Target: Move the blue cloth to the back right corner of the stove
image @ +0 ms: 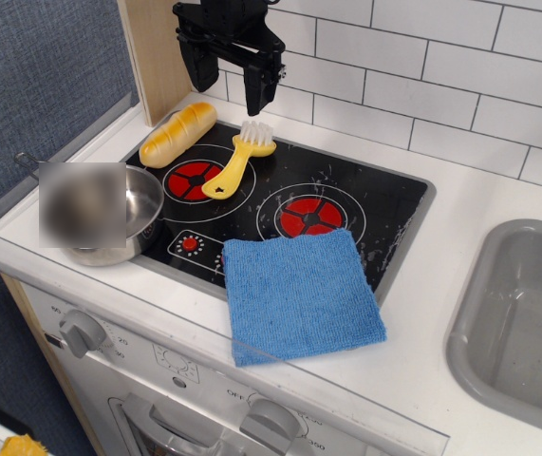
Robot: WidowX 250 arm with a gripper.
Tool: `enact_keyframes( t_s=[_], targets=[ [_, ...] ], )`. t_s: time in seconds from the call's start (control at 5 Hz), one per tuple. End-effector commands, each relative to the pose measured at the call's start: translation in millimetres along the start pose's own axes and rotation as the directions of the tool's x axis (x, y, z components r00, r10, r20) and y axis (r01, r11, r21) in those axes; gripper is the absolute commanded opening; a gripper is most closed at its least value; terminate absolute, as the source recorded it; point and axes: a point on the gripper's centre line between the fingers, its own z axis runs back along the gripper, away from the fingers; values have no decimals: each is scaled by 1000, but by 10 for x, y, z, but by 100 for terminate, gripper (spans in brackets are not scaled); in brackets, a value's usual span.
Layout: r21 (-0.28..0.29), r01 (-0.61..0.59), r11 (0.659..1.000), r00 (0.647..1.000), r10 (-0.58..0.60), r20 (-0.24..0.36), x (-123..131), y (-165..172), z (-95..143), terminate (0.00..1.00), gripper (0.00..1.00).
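Observation:
The blue cloth (299,294) lies flat at the front right of the stove (384,204), half on the black cooktop and half on the white counter edge. It covers the front of the right burner (310,216). My gripper (228,81) hangs above the stove's back left corner, far from the cloth. Its black fingers (195,65) stand apart and hold nothing.
A yellow brush (238,158) lies on the left burner (195,179). A bread roll (177,133) rests at the stove's back left edge. A steel pot (123,223) sits at the front left. A grey sink (527,313) is at the right. A tiled wall stands behind.

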Motion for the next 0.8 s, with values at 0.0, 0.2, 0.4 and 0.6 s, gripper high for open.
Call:
enact_keyframes(
  t_s=[0.0,0.2,0.4,0.6],
  targets=[
    [0,0,1000,1000,0,0,0,0,0,0,100],
    [-5,49,999,997,-49,58,-33,-357,268,0,100],
    [-9,144,990,985,-142,101,-141,-823,426,0,100],
    [-53,207,977,974,-200,104,-343,-1242,436,0,100]
  ],
)
